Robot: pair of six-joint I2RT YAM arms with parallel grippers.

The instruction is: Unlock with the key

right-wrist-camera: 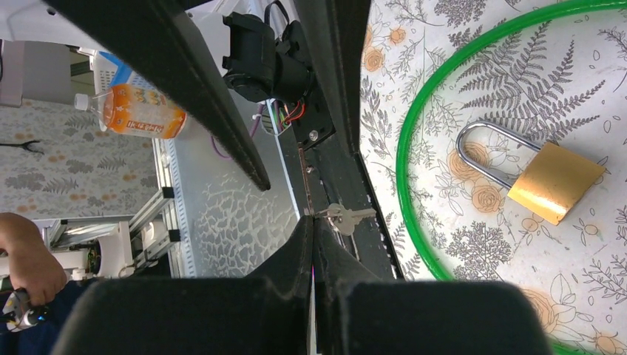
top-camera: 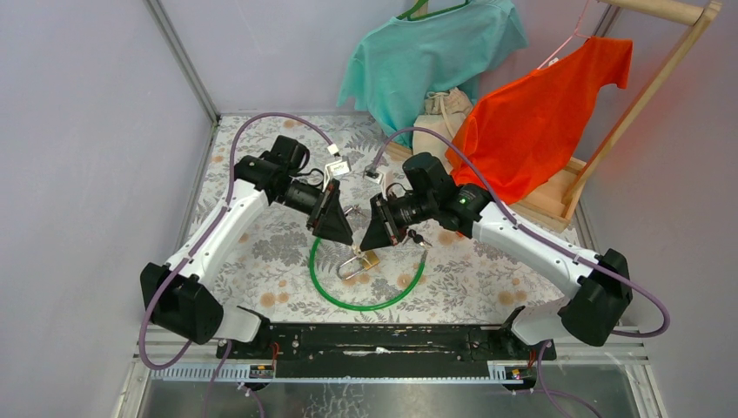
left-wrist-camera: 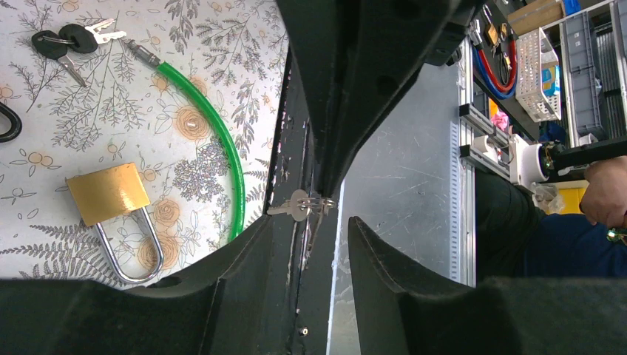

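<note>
Well, key: small and silver, pinched at its ring end, blade pointing to 3 o'clock in the right wrist view, held up off the bench.
Right jaws: closed tight on the key.
Left jaws: spread apart with nothing between them; the key hangs just past their tips.
Padlock: brass body and steel shackle, lying flat on the bench at 6 o'clock of the two wrists from above, apart from the key.
Shackle: both legs meet the body.
Green cable: curves around the padlock without touching it.
Spare keys: a black-headed bunch on the bench at 2 o'clock of the padlock from above, beside the cable's metal end.
Arms: left arm comes in from 8 o'clock and right arm from 4 o'clock, tips facing each other closely.
</note>
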